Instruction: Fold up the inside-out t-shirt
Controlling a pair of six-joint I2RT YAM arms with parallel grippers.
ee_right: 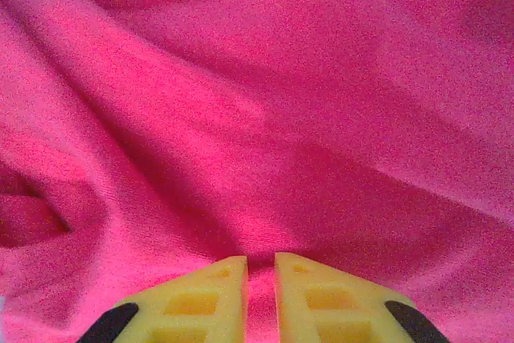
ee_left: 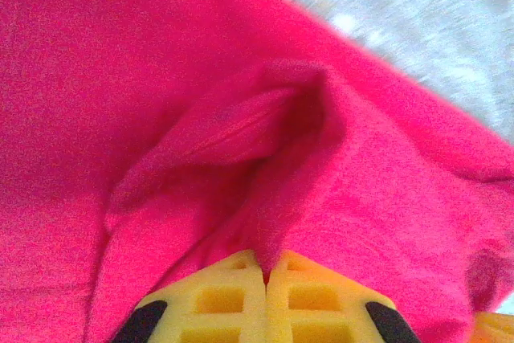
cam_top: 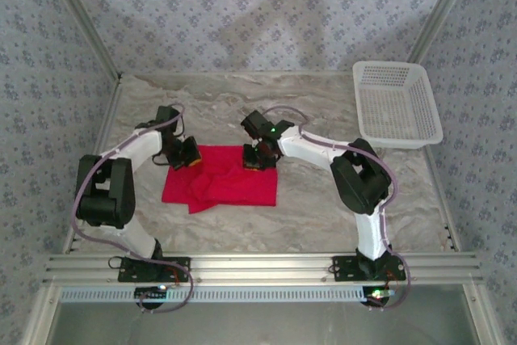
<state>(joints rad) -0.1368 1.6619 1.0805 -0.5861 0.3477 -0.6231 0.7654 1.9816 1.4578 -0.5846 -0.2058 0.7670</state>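
The inside-out t-shirt (cam_top: 226, 183) lies as a rumpled bright red heap on the marbled table (cam_top: 307, 208). My left gripper (cam_top: 187, 155) is at its far left corner. In the left wrist view that gripper (ee_left: 266, 267) is shut, pinching a raised ridge of the red cloth (ee_left: 265, 158) between its yellow pads. My right gripper (cam_top: 258, 155) is over the far right part of the shirt. Its yellow fingers (ee_right: 261, 267) stand part open with nothing held between them, and the red cloth (ee_right: 265, 118) shows through the gap.
A white plastic basket (cam_top: 396, 103) stands at the back right of the table. Patterned walls close off the left, back and right sides. Bare marbled table (ee_left: 418, 14) shows beyond the shirt's edge in the left wrist view.
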